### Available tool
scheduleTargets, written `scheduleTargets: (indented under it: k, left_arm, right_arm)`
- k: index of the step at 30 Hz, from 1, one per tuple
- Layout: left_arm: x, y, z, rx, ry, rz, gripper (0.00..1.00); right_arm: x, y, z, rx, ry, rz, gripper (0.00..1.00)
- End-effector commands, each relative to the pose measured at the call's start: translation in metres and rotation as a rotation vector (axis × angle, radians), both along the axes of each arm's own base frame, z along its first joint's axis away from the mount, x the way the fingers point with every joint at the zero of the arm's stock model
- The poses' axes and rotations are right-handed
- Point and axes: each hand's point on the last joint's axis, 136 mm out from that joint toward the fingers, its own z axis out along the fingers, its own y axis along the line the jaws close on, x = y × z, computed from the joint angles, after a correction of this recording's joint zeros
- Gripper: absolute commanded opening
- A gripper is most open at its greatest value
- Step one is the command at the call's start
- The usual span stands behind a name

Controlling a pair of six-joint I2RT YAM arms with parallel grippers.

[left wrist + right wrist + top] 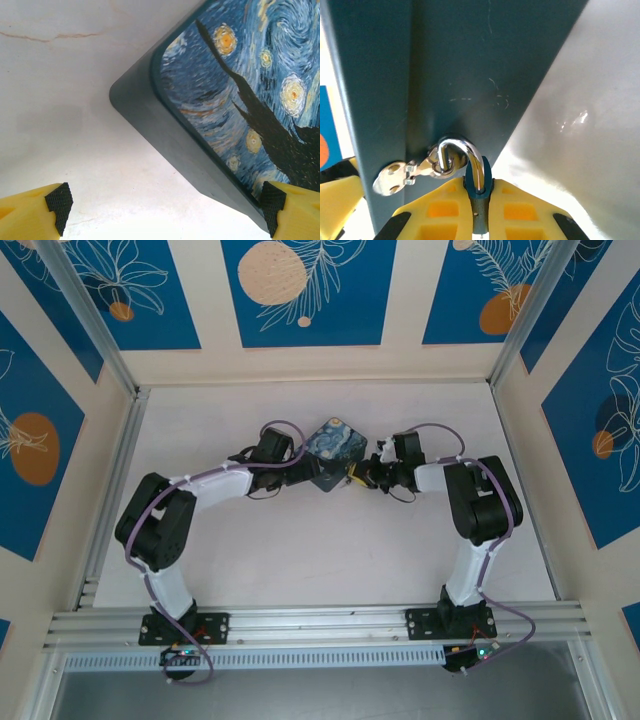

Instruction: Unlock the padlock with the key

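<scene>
Both arms were bolted at the near edge of the desk (300, 560). Each rose to a raised elbow, then reached inward and away, so the two forearms converged on the box (335, 443) at mid-desk.

Left claw (303, 473): low at the box's left side. In the wrist view the left claw (165, 205) stood wide, with one black pad (59, 205) over bare desk and the other against the box's dark side wall. It gripped nothing.

Right claw (362, 477): level at the box's right side. In the wrist view the right claw (479, 192) was closed narrow on the padlock (479, 175), whose teal body was pinched between the yellow fingers (440, 210). The silvery shackle (470, 155) passed through the latch ring (442, 162) on the box wall. A thin grey strip (480, 217) lay below the padlock body; whether it was the key could not be told.

Beyond the box, bare desk ran to the blue-panelled back wall (300, 290).
</scene>
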Motion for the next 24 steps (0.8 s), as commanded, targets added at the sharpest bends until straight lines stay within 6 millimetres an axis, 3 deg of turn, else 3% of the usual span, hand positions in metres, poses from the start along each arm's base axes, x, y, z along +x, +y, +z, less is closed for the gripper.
scheduleTargets:
  k: [1, 3, 7, 9, 19, 24]
  left_arm:
    - [-0.042, 0.032, -0.057, 0.183, 0.209, -0.003, 0.96]
    - [-0.041, 0.032, -0.057, 0.18, 0.211, -0.002, 0.96]
    - [-0.041, 0.031, -0.057, 0.179, 0.214, -0.005, 0.95]
    - [-0.04, 0.031, -0.056, 0.177, 0.211, -0.005, 0.95]
    - [-0.04, 0.03, -0.052, 0.164, 0.201, -0.003, 0.95]
    - [-0.039, 0.029, -0.026, 0.124, 0.145, 0.0, 0.96]
  right_arm:
    - [0.0, -0.031, -0.012, -0.163, 0.042, -0.044, 0.0]
    - [0.006, -0.033, -0.005, -0.13, 0.003, -0.068, 0.0]
    - [0.016, -0.015, 0.021, 0.115, -0.079, -0.02, 0.0]
    - [0.019, -0.009, 0.025, 0.169, -0.078, -0.006, 0.0]
    - [0.017, -0.008, 0.015, 0.174, -0.017, -0.007, 0.0]
    - [-0.001, -0.011, 0.011, 0.145, -0.005, -0.007, 0.0]
